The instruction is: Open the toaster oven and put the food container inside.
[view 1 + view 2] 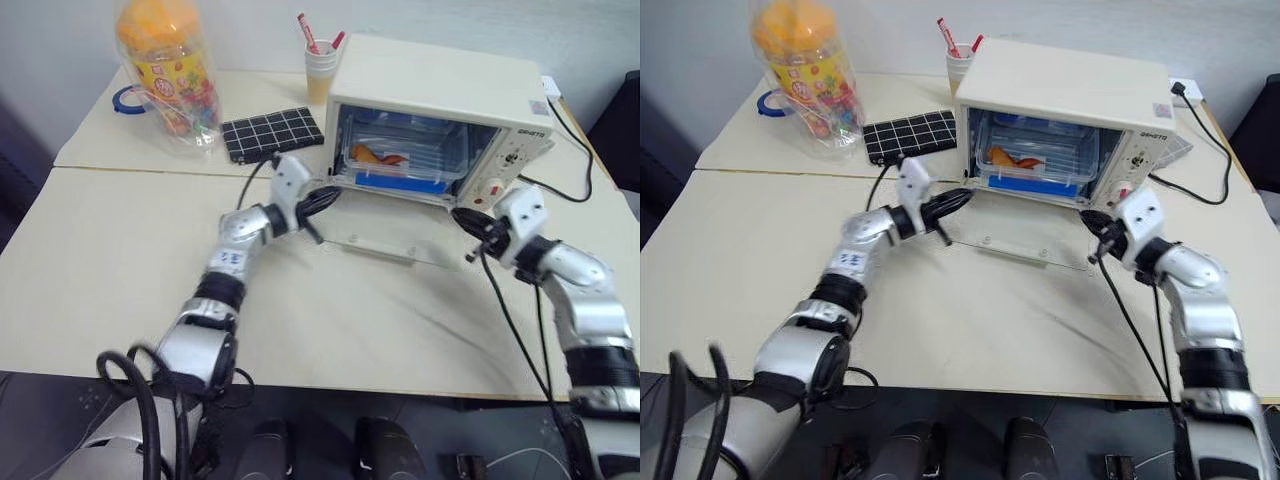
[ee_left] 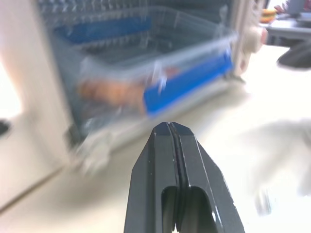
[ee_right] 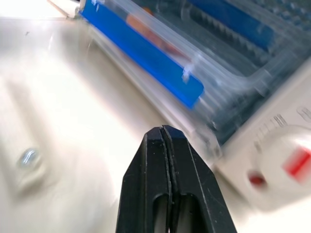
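- The toaster oven (image 1: pixel 440 120) stands open, its glass door (image 1: pixel 390 235) dropped flat onto the table (image 1: pixel 120 270), so the cavity is free to load.
- The food container (image 1: pixel 400 160) already sits inside on the wire rack, just ahead of both hands, 1 blue clip facing out.
- The left gripper (image 1: pixel 325 200), fingers pressed together and holding nothing, hovers just off the door's left edge.
- The right gripper (image 1: pixel 470 222), also pinched closed and empty, hangs beside the door's right corner, below the knob panel.
- Judging by this, placement looks done; both hands flank the door, well placed to clear away.
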